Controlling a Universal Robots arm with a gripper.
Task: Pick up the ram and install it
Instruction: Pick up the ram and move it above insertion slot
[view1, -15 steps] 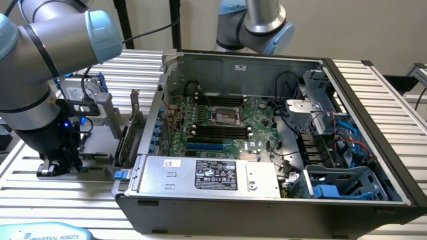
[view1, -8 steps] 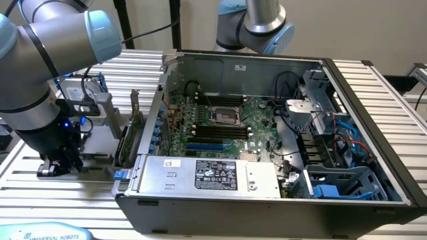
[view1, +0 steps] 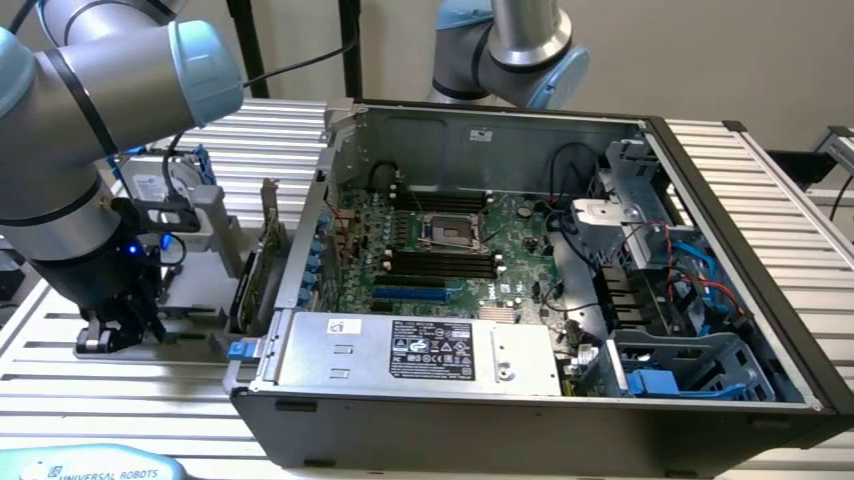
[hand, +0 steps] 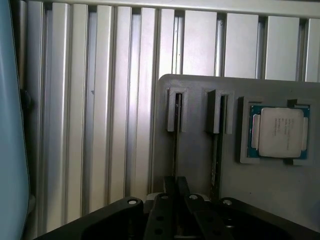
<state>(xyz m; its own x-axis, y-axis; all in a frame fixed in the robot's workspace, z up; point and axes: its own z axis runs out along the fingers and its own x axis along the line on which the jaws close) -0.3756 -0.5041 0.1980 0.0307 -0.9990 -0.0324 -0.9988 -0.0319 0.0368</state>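
Pinching the ram between jaws

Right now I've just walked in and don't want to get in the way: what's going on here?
A robot arm's gripper is down at a gray holder beside the open computer case. Its fingers look closed on the ram, which stands on edge in a holder slot, not yet lifted. A second stick and a processor chip sit in the same holder.
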